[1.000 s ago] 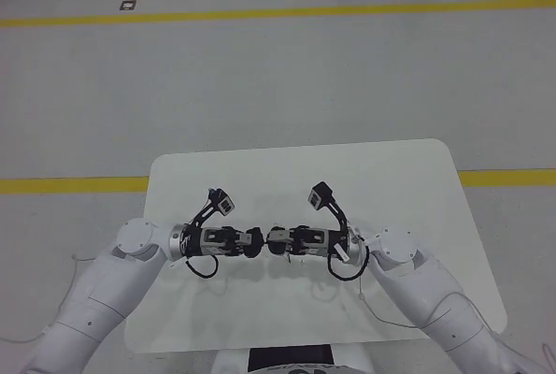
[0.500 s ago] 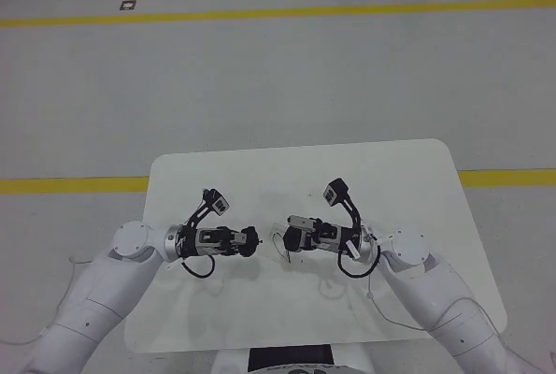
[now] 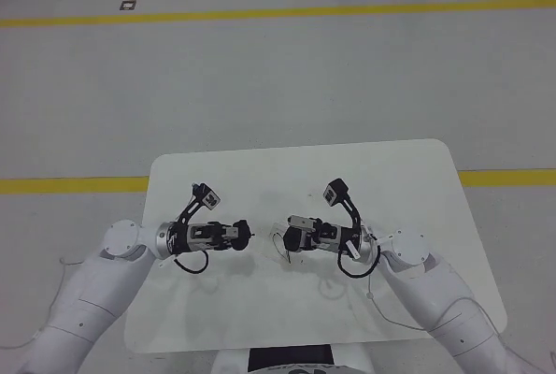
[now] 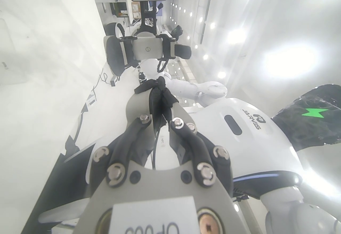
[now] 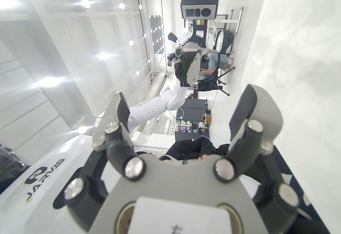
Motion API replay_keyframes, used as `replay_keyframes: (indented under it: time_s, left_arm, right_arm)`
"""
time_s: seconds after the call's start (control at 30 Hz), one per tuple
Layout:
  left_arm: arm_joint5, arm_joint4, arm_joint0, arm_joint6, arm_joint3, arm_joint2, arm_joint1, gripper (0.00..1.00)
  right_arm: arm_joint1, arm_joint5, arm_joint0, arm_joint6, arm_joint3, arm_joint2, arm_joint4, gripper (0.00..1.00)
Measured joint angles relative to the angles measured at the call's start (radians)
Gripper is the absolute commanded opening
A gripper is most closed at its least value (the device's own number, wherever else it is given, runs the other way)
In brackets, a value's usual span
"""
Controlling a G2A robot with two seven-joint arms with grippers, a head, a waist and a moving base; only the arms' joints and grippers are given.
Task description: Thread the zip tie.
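Observation:
In the left wrist view my left gripper [image 4: 158, 109] is shut on a black zip tie [image 4: 155, 84]. Its knotted-looking end sticks out past the fingertips, and a thin black strand runs back between the fingers. In the top view the left gripper [image 3: 244, 233] is held over the middle of the white table [image 3: 399, 178], pointing at my right gripper [image 3: 283, 241] across a small gap. The right gripper [image 5: 186, 101] is open, with nothing between its pads. Each wrist view shows the other gripper farther off, facing it.
The table has rounded corners and lies bare but for a clear plastic piece and a thin dark loop by the right gripper's fingertips. Yellow floor stripes [image 3: 63, 184] run past its far side and on either side. The table's near edge sits close below the forearms.
The two grippers touched tip to tip a second ago. The right one drew back and opened, then the left one drew back too, still shut on the zip tie.

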Motion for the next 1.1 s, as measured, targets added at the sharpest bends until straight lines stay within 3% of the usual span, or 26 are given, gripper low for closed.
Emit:
replay_keyframes:
  time_s: [0.2, 0.53, 0.63, 0.77, 0.83, 0.93, 1.1]
  left_arm:
    - [0.000, 0.023, 0.031, -0.060, 0.002, -0.096, -0.011, 0.00]
    - [0.000, 0.055, 0.056, -0.061, 0.005, -0.180, -0.044, 0.00]
    - [0.000, 0.055, 0.056, -0.061, 0.005, -0.179, -0.044, 0.00]
    - [0.000, 0.055, 0.056, -0.061, 0.005, -0.179, -0.044, 0.00]
    - [0.000, 0.055, 0.056, -0.061, 0.005, -0.179, -0.044, 0.00]
    - [0.000, 0.055, 0.056, -0.061, 0.005, -0.179, -0.044, 0.00]
    - [0.000, 0.055, 0.056, -0.061, 0.005, -0.179, -0.044, 0.00]
  right_arm:
    - [0.000, 0.000, 0.000, 0.000, 0.000, 0.000, 0.000, 1.00]
    - [0.001, 0.005, 0.002, -0.015, -0.013, -0.002, -0.023, 1.00]
    - [0.009, 0.049, 0.015, -0.052, -0.061, -0.007, -0.199, 1.00]
    - [0.020, 0.190, 0.022, -0.086, -0.139, -0.035, -0.473, 1.00]
    - [0.022, 0.228, 0.024, -0.085, -0.161, -0.052, -0.552, 1.00]
    - [0.023, 0.237, 0.026, -0.091, -0.176, -0.078, -0.642, 1.00]
    - [0.022, 0.230, 0.024, -0.110, -0.175, -0.080, -0.650, 1.00]
